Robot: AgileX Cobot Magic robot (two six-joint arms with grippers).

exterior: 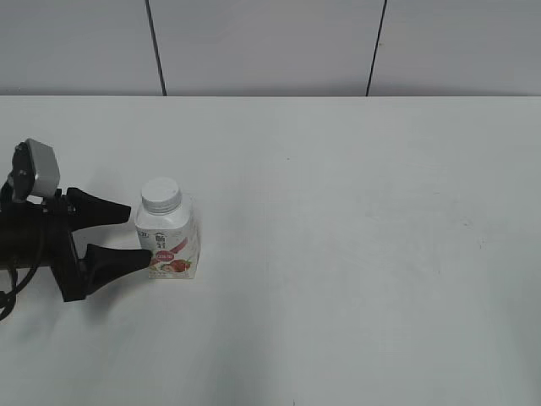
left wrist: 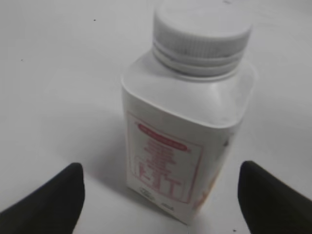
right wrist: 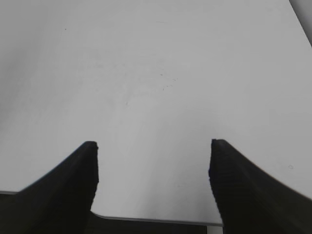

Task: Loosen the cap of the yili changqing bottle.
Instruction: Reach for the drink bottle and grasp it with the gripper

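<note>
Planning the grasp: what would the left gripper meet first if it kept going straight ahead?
Probably the small white plastic bottle with the pink strawberry label: it stands upright directly ahead of the open left gripper.

The small white plastic bottle [left wrist: 187,131] bore a pink-framed label [left wrist: 163,168] whose red print was too blurred to read.

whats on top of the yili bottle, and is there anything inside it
A ribbed white cap sits on the neck of the yili changqing bottle, closed. The opaque white body and the cap hide whatever is inside, so the contents cannot be seen.
</note>
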